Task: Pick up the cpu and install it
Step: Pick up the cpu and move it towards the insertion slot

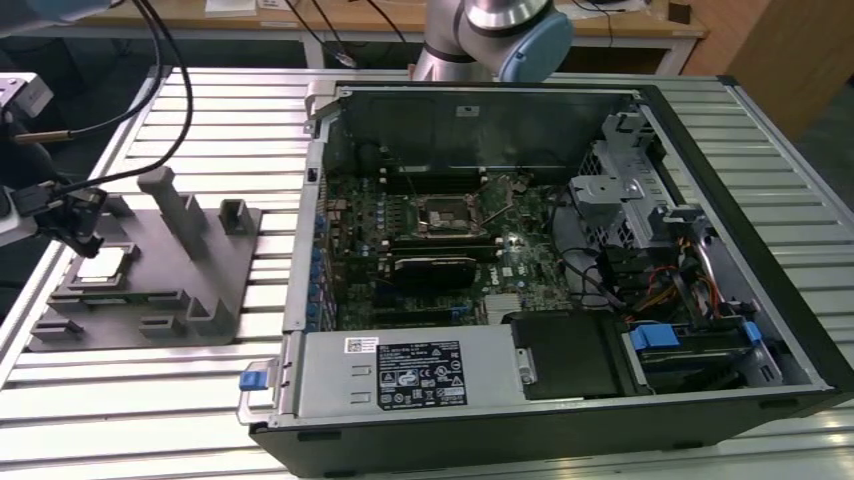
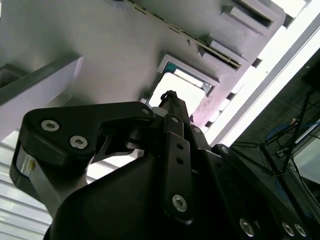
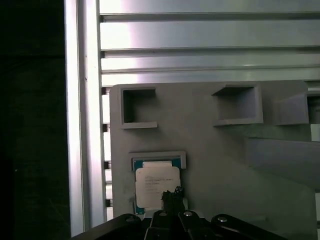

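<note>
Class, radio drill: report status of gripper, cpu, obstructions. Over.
Status: gripper at cpu, contact unclear. Chip lies in grey tray pocket. Nothing in the way.

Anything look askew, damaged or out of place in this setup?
Nothing stands out. The cpu lies flat and square in its recess on the grey tray, with the tool close over it; whether they touch cannot be told. The open computer case sits beside the tray on the exterior view's right, with no visible damage.
</note>
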Tool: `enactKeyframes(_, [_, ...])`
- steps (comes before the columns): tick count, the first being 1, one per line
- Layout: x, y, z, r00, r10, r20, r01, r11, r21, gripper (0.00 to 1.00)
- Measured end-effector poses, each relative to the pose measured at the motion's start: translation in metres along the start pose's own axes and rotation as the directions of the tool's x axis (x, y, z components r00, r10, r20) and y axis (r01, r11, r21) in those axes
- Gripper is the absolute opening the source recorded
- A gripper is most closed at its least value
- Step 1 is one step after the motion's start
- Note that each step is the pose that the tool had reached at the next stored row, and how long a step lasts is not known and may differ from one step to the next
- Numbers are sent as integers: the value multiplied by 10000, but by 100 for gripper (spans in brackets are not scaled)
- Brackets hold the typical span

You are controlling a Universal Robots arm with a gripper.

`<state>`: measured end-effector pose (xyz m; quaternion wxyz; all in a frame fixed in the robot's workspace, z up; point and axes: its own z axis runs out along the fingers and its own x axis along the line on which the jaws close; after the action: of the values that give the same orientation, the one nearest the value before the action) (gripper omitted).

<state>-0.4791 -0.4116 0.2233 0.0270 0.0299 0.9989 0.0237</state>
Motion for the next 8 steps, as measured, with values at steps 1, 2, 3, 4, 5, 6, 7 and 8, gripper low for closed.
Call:
enactKeyframes(1, [3, -1, 14, 10000, -79, -3, 79, 10000, -8, 11])
enactKeyframes(2, [8, -3, 30, 9999, -173, -8, 173, 9998, -15, 11])
enactKeyframes(3, [12, -4, 43, 9997, -237, -13, 237, 9997, -19, 11])
enactKeyframes(4, [15, -5, 56, 9996, -274, -19, 274, 9996, -21, 11])
enactKeyframes(5, [19, -5, 69, 9996, -289, -25, 288, 9996, -22, 11])
enactKeyframes(6, [21, -6, 82, 9996, -293, -37, 293, 9996, -22, 11])
enactKeyframes(7, [24, -6, 94, 9996, -293, -48, 293, 9996, -22, 11])
enactKeyframes(8, [31, -7, 104, 9996, -294, -54, 293, 9996, -20, 11])
